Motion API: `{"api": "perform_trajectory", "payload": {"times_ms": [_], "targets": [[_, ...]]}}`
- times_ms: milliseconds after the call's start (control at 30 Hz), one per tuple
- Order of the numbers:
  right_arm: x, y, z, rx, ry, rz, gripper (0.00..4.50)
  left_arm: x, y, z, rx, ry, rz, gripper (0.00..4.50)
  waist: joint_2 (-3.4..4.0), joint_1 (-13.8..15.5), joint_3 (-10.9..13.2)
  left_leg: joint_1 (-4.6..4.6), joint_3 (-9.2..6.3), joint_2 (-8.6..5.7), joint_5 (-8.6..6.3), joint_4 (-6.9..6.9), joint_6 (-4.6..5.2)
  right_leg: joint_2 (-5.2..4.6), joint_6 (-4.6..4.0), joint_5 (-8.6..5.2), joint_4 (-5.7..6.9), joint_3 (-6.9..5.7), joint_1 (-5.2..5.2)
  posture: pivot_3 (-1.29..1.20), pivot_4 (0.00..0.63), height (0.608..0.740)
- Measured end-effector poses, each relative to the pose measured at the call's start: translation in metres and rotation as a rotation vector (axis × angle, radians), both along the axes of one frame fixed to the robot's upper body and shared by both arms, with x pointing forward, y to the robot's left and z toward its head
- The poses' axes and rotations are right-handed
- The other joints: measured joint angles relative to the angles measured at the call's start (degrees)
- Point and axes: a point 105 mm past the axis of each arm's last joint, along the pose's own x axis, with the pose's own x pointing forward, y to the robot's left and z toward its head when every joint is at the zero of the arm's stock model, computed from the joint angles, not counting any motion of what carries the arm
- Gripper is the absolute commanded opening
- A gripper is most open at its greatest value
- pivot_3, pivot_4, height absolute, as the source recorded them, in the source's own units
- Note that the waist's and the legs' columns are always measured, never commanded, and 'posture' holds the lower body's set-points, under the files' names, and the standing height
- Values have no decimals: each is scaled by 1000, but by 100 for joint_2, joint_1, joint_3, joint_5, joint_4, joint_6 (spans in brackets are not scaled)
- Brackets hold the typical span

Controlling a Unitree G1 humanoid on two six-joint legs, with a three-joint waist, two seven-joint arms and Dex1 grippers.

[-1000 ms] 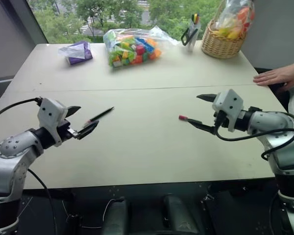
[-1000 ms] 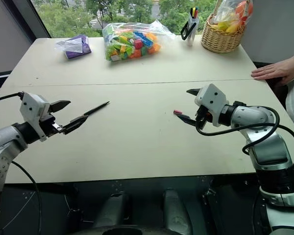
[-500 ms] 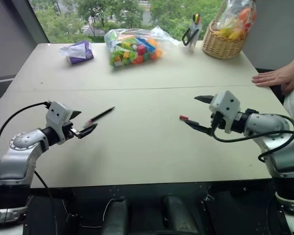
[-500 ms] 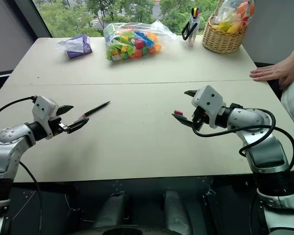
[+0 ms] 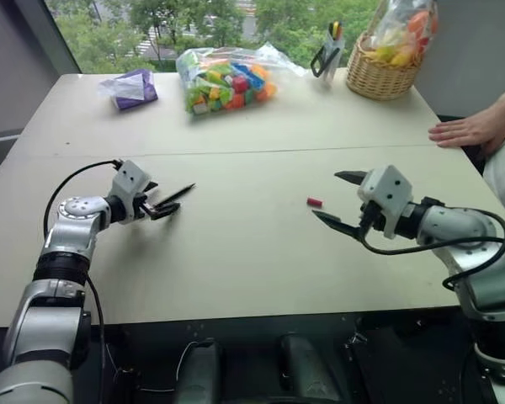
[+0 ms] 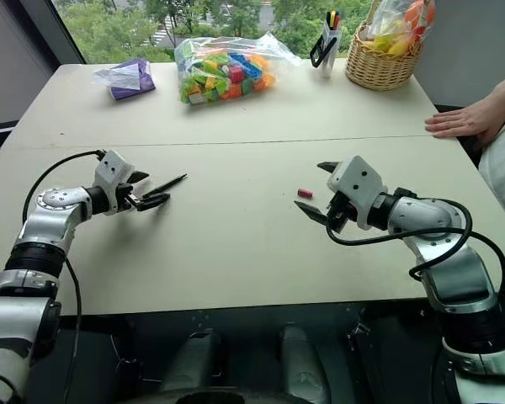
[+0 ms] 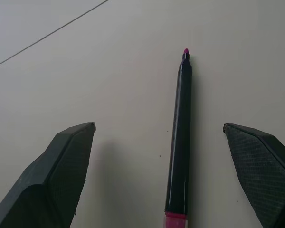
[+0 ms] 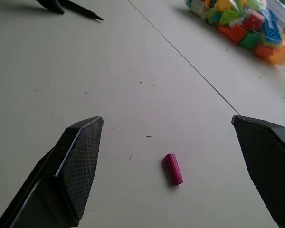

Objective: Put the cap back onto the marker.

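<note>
While both two-fingered black grippers stand with their jaws spread wide and hold nothing, the slim black marker [image 5: 173, 196] with its pointed pink-red tip lies flat on the pale beige table [image 5: 236, 252], on the robot's left side. The left gripper [image 5: 157, 207] sits low at the marker's rear end, and its wrist view shows the marker [image 7: 179, 142] lying on the table in the gap between the two fingers [image 7: 61, 175], touching neither, tip pointing away. The tiny red-pink tube-shaped plastic cap [image 5: 314, 202] lies on its side on the table's right half, well apart from the marker. The right gripper [image 5: 342, 201] hovers just beside the cap, and its wrist view shows the cap [image 8: 173, 168] on the table between the open fingers. At the table's far edge sit a clear bag of bright multicoloured plastic blocks [image 5: 227, 79] and a woven basket [image 5: 385, 76]. A person's hand [image 5: 465, 131] rests on the table's right edge.
</note>
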Motion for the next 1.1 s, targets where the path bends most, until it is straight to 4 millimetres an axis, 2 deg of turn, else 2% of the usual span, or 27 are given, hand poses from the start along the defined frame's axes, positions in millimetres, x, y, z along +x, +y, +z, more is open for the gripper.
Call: {"api": "perform_trajectory", "payload": {"times_ms": [367, 400, 433, 667, 700, 1100], "targets": [[0, 0, 3, 4, -24, -20, 4467, 6, 0, -1, 21, 60, -44, 4500, 1, 1, -2, 2, 0, -1, 0, 1, 0, 0, 0, 0, 4, 0, 1, 0, 150, 740], [1, 0, 3, 4, -25, -22, 4500, 6, -1, -1, 14, 67, -44, 3982, 2, 1, -2, 3, 0, -1, 0, 1, 0, 0, 1, 0, 4, 0, 1, 0, 150, 740], [1, 0, 3, 4, -26, -22, 4500, 6, -2, -2, 8, 72, -50, 3815, 2, 1, -2, 3, 0, -1, 0, 2, 0, 0, 1, 0, 4, 0, 1, 0, 150, 740], [1, 0, 4, 2, -32, -21, 4500, 5, -5, -5, -19, 98, -61, 372, 2, 1, -5, 16, -1, -1, 0, 3, 0, 1, 0, 0, 8, 1, 11, 0, 150, 740], [1, 0, 4, 2, -32, -21, 4500, 5, -5, -5, -23, 99, -57, 36, 2, 1, -5, 16, -1, -1, 0, 3, 0, 1, 1, 0, 8, 1, 11, 0, 150, 740], [4, -4, 2, 2, -28, -30, 4500, -3, -6, -3, -41, 99, -95, 36, 2, -14, -5, 14, 0, -1, 0, 2, 0, -1, 0, 0, 10, 1, 11, 0, 150, 740]]}}
